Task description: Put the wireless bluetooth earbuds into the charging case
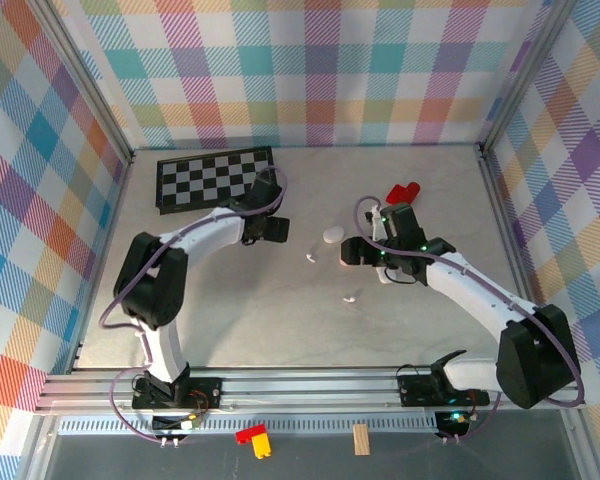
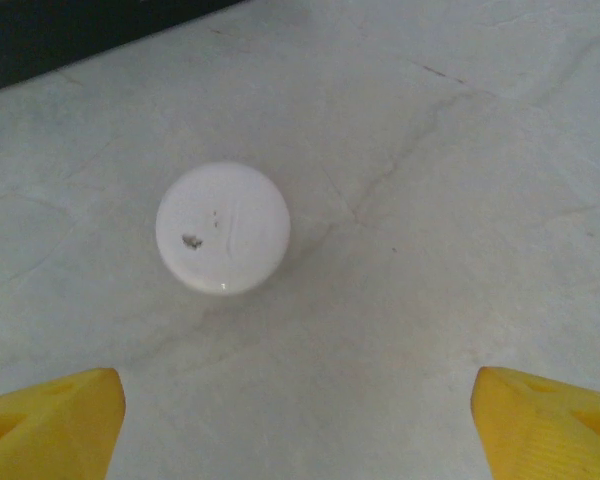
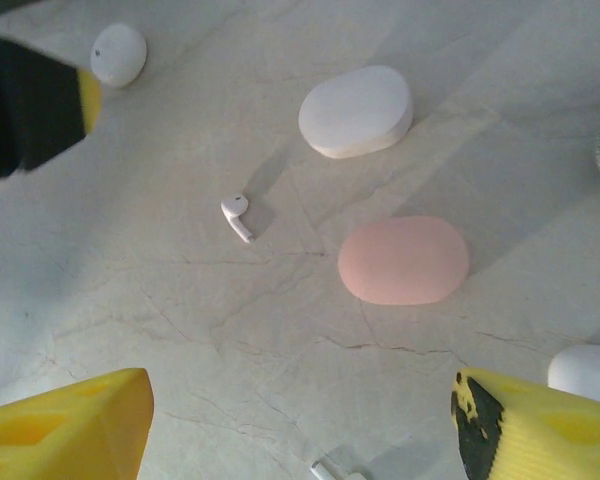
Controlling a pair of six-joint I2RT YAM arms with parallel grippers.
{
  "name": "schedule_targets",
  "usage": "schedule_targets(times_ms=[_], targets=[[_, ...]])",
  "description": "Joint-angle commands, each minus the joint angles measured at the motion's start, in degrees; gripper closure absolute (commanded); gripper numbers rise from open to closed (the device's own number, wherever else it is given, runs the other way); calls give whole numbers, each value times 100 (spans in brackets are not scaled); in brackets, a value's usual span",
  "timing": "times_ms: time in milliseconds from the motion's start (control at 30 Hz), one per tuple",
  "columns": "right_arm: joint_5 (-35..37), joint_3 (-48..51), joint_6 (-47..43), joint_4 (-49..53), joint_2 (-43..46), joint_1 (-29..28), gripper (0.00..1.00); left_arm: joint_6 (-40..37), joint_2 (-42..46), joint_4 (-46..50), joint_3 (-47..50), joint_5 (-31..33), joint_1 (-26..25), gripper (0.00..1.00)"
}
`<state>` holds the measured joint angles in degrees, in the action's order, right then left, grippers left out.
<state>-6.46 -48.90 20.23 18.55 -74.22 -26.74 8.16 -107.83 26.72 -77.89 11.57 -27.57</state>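
One earbud (image 3: pixel 236 215), tiny and white with a short stem, lies on the marble table left of a closed pink case (image 3: pixel 403 259). A closed white pebble-shaped case (image 3: pixel 356 110) sits beyond them. The tip of a second earbud (image 3: pixel 330 470) peeks in at the bottom edge. From above, the earbuds (image 1: pixel 310 257) (image 1: pixel 351 297) lie apart, with the white case (image 1: pixel 332 236) between the arms. My right gripper (image 3: pixel 300 430) (image 1: pixel 352 255) is open above bare table, holding nothing. My left gripper (image 2: pixel 300 430) (image 1: pixel 280 230) is open too, short of a small round white object (image 2: pixel 223 228).
A black-and-white checkerboard (image 1: pixel 215 178) lies at the back left and a red object (image 1: pixel 403 192) at the back right. Another white rounded thing (image 3: pixel 585 370) shows beside my right finger. The small round white object (image 3: pixel 118 54) lies near the left gripper's finger (image 3: pixel 40 110).
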Motion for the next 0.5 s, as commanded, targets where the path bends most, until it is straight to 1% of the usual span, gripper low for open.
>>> schedule_targets(times_ms=[0, 100, 233, 367, 467], targets=[[46, -208, -147, 123, -66, -66, 22, -341, -483, 912, -670, -283, 200, 14], [74, -208, -161, 156, -58, -68, 22, -493, -961, 1309, -1218, -442, 324, 14], [129, -182, -160, 192, -40, -74, 22, -736, -1566, 1782, -1929, -298, 400, 16], [198, -156, -153, 215, -54, -77, 22, -859, -1931, 2035, -2459, -239, 461, 19], [191, -120, -123, 189, -58, -77, 22, -917, -2173, 2243, -2787, -129, 507, 19]])
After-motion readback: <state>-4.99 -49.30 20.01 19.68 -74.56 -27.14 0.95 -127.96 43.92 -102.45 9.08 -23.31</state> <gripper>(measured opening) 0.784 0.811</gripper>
